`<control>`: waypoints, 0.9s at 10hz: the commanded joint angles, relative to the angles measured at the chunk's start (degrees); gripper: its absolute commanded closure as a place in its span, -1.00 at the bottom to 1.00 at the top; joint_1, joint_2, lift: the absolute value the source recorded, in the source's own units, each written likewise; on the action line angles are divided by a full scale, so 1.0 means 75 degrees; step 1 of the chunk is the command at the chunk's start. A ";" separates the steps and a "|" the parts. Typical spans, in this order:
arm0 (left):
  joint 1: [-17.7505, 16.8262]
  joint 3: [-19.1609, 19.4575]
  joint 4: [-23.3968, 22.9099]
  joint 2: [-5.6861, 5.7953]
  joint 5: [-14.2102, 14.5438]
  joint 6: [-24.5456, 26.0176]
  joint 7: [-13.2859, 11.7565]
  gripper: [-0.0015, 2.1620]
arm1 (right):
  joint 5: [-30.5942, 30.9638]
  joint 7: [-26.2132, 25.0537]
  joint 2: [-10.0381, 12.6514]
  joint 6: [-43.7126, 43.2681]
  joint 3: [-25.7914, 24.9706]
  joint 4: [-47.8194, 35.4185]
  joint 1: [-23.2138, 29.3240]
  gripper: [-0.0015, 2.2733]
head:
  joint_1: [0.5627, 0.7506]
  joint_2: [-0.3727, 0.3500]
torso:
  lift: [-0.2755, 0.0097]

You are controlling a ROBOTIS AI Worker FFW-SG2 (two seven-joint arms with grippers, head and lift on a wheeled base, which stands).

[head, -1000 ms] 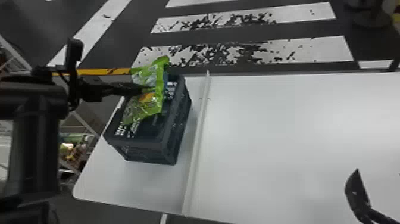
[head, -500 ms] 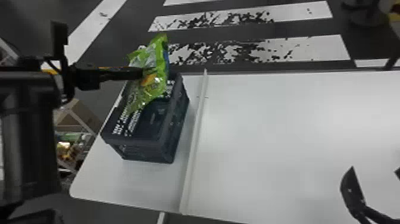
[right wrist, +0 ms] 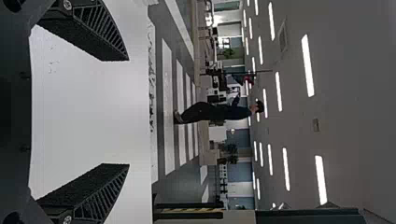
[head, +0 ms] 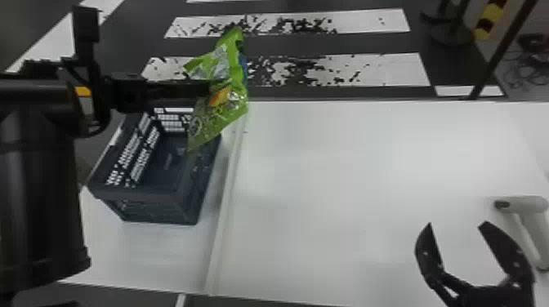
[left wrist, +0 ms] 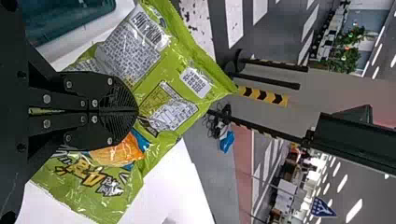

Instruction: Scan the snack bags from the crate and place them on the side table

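In the head view my left gripper (head: 212,86) is shut on a green snack bag (head: 222,114), held above the back right part of the dark crate (head: 143,196). The left wrist view has the left gripper (left wrist: 136,111) pinching the middle of the snack bag (left wrist: 187,100), its printed label side and barcode showing. At the lower right of the head view, my right gripper (head: 455,226) stands open over the white table (head: 326,183), nothing between its fingers; the right wrist view shows that gripper (right wrist: 127,112) spread wide too.
A white handheld scanner (head: 527,206) lies at the table's right side, close to the right gripper. A raised white strip (head: 226,196) runs along the table just right of the crate. Dark posts stand on the floor beyond the table.
The left gripper has lifted the bag up out of the crate's opening and shifted it to the right. The head view has turned rightward, bringing the scanner and more of the right gripper into sight.
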 commanded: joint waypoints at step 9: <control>0.1068 -0.3279 -0.0185 -0.1756 -0.0104 0.0379 0.2122 0.98 | -0.0001 0.0000 0.0000 -0.0146 0.0023 -0.0032 0.0057 -0.94 | 0.41 -0.61 | 0.27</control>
